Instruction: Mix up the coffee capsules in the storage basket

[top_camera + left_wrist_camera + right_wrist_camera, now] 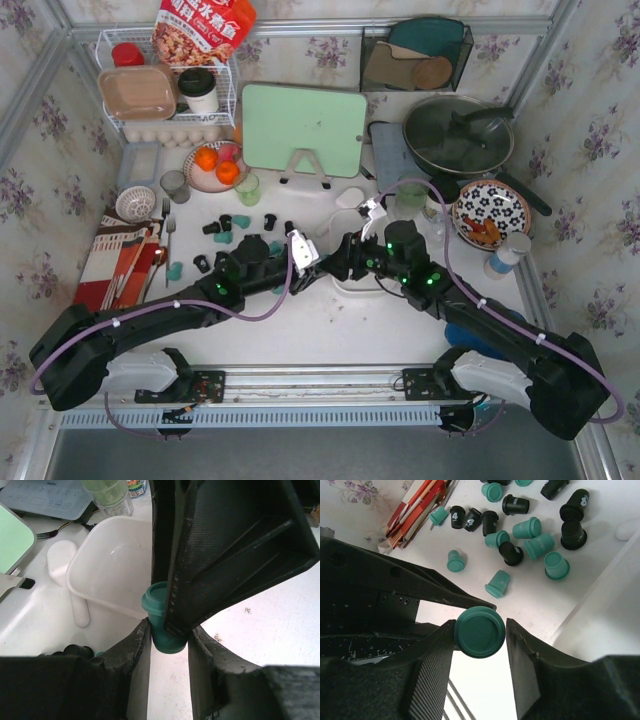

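A teal coffee capsule sits pinched at the tips of my left gripper, which is shut on its body. My right gripper brackets the same capsule from the lid end. One finger touches the rim and the other stands a hair off it, so the jaws are open. Both grippers meet above the table middle. The white storage basket lies under my right gripper and shows no capsules inside. Several teal and black capsules lie loose on the table to the left.
A green cutting board stands at the back centre. Pale green cups and a plate of oranges are behind the capsules. A red striped cloth lies at the left, a lidded pan and a flowered plate at the right.
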Available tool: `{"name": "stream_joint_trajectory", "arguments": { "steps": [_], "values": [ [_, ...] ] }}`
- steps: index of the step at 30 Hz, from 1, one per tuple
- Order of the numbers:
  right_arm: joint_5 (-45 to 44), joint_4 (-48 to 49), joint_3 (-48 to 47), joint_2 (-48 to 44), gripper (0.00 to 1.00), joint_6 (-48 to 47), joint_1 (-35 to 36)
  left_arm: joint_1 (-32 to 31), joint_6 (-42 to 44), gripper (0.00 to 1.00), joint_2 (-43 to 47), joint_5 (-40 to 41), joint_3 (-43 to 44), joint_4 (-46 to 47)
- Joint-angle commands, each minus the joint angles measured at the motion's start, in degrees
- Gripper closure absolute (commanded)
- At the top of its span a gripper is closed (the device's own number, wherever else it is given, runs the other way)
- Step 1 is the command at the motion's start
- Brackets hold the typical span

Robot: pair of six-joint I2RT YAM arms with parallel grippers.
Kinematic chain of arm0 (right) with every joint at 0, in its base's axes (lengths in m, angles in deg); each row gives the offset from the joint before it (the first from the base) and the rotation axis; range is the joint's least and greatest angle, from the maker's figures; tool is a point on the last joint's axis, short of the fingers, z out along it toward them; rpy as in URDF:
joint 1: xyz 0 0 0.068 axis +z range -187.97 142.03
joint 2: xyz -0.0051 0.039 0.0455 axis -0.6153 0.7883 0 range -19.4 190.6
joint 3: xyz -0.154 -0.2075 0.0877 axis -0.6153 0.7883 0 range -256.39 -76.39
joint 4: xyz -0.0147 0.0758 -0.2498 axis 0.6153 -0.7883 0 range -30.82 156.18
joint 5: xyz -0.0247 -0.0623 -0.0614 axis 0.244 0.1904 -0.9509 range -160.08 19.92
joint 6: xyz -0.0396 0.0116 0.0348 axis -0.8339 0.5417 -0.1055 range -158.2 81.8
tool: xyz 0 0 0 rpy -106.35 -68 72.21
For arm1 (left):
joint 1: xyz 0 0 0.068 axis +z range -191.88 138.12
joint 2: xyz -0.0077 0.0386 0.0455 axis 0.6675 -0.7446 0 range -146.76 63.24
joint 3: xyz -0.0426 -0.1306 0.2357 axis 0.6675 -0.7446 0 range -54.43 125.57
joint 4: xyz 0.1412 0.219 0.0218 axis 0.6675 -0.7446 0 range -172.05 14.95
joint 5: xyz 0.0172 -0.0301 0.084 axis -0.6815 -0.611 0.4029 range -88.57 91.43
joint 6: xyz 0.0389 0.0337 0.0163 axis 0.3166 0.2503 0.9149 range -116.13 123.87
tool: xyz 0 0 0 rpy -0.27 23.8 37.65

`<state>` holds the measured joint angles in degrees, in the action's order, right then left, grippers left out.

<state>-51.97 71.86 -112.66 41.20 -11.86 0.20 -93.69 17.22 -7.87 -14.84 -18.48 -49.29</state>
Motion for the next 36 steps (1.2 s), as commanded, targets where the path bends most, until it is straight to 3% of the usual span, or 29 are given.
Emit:
{"name": "stream_joint_trajectory", "arguments": {
  "steps": [1, 5, 8, 11, 15, 19, 20, 24, 29, 36],
  "values": [
    [0.2, 3.3, -0.1, 1.1, 0.51, 0.8, 0.1, -0.2, -0.2, 0.82, 0.0, 0.1, 0.5, 2.1],
    [-0.8, 2.3, -0.3, 1.5, 0.58, 0.5, 0.1, -0.2, -0.8, 0.77, -0.7, 1.3, 2.1, -0.7],
    [-3.7, 1.1, -0.5, 1.1, 0.72, 0.2, 0.1, -0.2, -1.7, 0.60, -1.6, 3.5, 3.5, -2.6],
    [-7.8, 0.4, -0.4, 0.5, 0.78, -0.2, 0.1, -0.2, -2.3, 0.41, -1.8, 4.6, 3.2, -2.4],
    [-17.8, -0.2, -0.3, -0.6, 0.81, -1.5, 0.1, -0.2, -3.8, 0.31, -0.2, 6.9, 2.0, -3.3],
    [-31.3, 0.0, 0.7, 0.0, 0.80, -4.7, 0.1, -0.2, -9.6, 0.28, 3.7, 15.9, 1.6, -9.1],
    [-34.8, 0.5, 1.1, 0.6, 0.80, -6.6, 0.1, -0.2, -11.7, 0.16, 5.1, 21.4, 1.8, -12.5],
    [-42.8, 3.2, 2.5, 5.4, 0.77, -11.2, 0.1, -0.2, -21.8, 0.02, 8.2, 34.9, 3.7, -30.1],
    [-43.4, 7.5, 4.0, 10.3, 0.71, -13.6, 0.1, 1.0, -36.7, 0.01, 7.4, 44.2, 6.1, -49.7],
    [-39.9, 10.5, 5.0, 14.8, 0.64, -13.0, 0.1, 3.9, -46.0, 0.02, 3.6, 38.7, 6.1, -53.2]
  ]
}}
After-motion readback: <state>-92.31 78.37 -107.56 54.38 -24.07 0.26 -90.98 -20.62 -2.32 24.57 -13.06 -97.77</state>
